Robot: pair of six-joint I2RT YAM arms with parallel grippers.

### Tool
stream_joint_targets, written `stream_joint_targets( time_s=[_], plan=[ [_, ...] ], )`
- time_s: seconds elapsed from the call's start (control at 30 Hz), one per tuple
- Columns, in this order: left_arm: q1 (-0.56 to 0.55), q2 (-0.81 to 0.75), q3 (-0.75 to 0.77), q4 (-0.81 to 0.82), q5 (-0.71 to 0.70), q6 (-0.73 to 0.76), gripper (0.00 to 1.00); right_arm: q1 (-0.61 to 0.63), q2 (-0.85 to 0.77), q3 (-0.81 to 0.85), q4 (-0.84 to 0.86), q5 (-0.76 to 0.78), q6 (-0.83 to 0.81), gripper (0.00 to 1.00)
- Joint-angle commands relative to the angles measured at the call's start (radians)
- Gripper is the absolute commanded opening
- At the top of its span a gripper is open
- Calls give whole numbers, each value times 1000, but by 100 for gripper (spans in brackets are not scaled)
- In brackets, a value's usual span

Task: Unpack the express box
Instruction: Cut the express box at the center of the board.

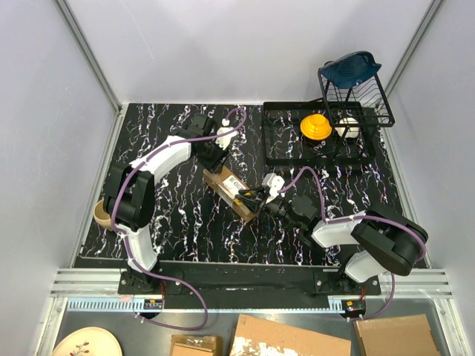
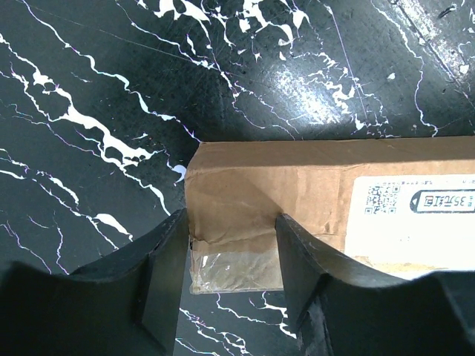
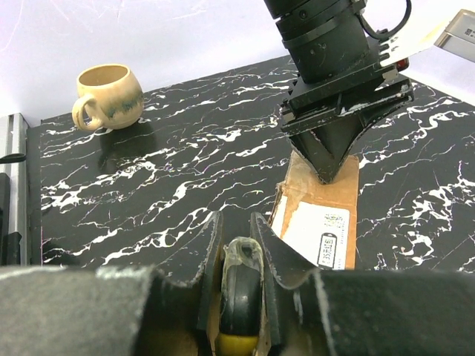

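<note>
Nearest you, on the near side of the table's front rail, flat torn cardboard pieces (image 1: 289, 340) and a pale plate (image 1: 85, 343) lie outside the work area. Past the two arm bases, your right gripper (image 3: 236, 222) reaches in low from the right. Its jaws are pressed together on a black-and-yellow utility knife (image 3: 239, 293), which sits at the near end of the express box (image 1: 231, 189). The blade is hidden, so you cannot tell whether it touches the cardboard. The box lies flat and aslant near the middle of the black marbled table (image 1: 178, 222), with its white shipping label (image 3: 319, 233) facing up and clear tape across the end seam. At the far end of the box, your left gripper (image 2: 234, 230) points down onto the top face. In its wrist view the jaws are spread, with brown cardboard and tape showing between the fingers (image 2: 167, 274). One finger stands at the box's end edge and the other over the top face, so they are pinching nothing. From the right wrist view the fingertips appear to touch the cardboard. Well to the left, near the table's edge, a tan mug (image 3: 110, 93) stands upright. At the far right corner a black wire dish rack (image 1: 356, 81) stands on a black tray (image 1: 282, 141), with a yellow object (image 1: 315, 126) inside and a blue item (image 1: 350, 68) on top.
</note>
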Motion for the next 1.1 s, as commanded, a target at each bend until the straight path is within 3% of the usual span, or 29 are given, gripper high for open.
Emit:
stream_joint_targets(
  time_s=[0.0, 0.37, 0.87, 1.07],
  plan=[
    [0, 68, -22, 32, -76, 18, 50, 1, -8, 18, 47, 22, -2, 0],
    [0, 56, -38, 32, -73, 27, 48, 1, 151, 105, 155, 30, -59, 0],
    [3, 55, -56, 40, -73, 32, 46, 0, 17, 110, 73, 27, -104, 0],
    [3, 50, -59, 40, -68, 30, 46, 1, 62, 113, 87, 22, -99, 0]
  ],
)
